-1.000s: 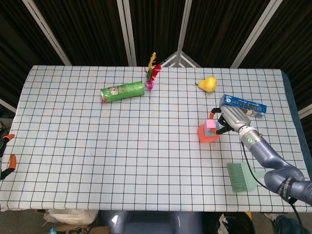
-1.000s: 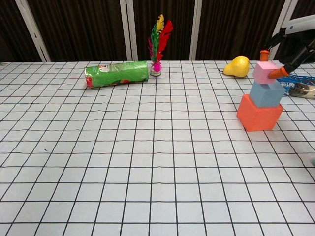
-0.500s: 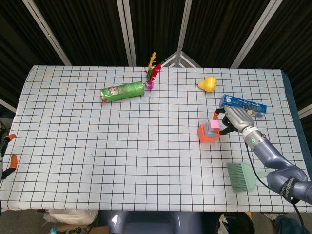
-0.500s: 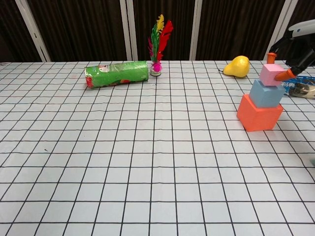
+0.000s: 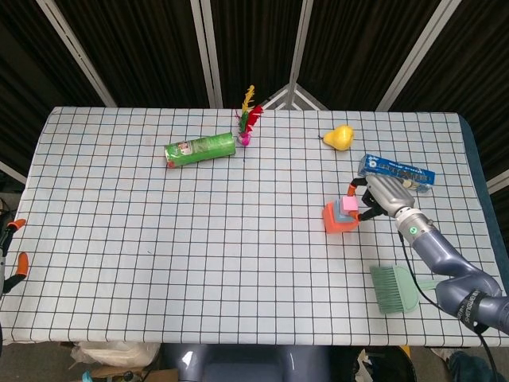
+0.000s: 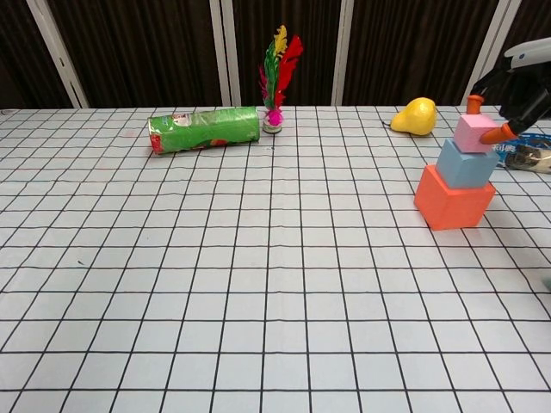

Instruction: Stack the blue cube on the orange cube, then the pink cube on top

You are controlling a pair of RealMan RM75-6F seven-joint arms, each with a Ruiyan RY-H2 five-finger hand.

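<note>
Three foam cubes stand in a stack at about three o'clock from the middle of our white, black-gridded tablecloth point(image 5: 159, 263). At the bottom sits the large orange cube point(image 6: 454, 197), resting flat on the cloth. On it sits the smaller light-blue cube point(image 6: 465, 163), turned a little against the orange one. On top sits the small pink cube point(image 6: 475, 133), slightly tilted and set toward the right side of the blue one.

Our right hand point(image 5: 380, 193), grey metal with orange fingertips point(image 6: 498, 134), comes in from three o'clock of the stack. One orange tip stands at the far upper corner of the pink cube and another lies against its right face, so we pinch the pink cube between them. Our left hand shows only as orange-tipped fingers point(image 5: 14, 263) at the far left edge, off the table; they are spread open.

At eleven o'clock lies a green cylindrical can point(image 5: 200, 149) on its side, with a red-and-yellow feathered shuttlecock point(image 5: 248, 119) upright just to its right. At one o'clock rests a yellow pear point(image 5: 339, 136). A blue flat packet point(image 5: 396, 170) lies just behind our right hand. A pale green hand brush point(image 5: 393, 288) lies at four o'clock.
</note>
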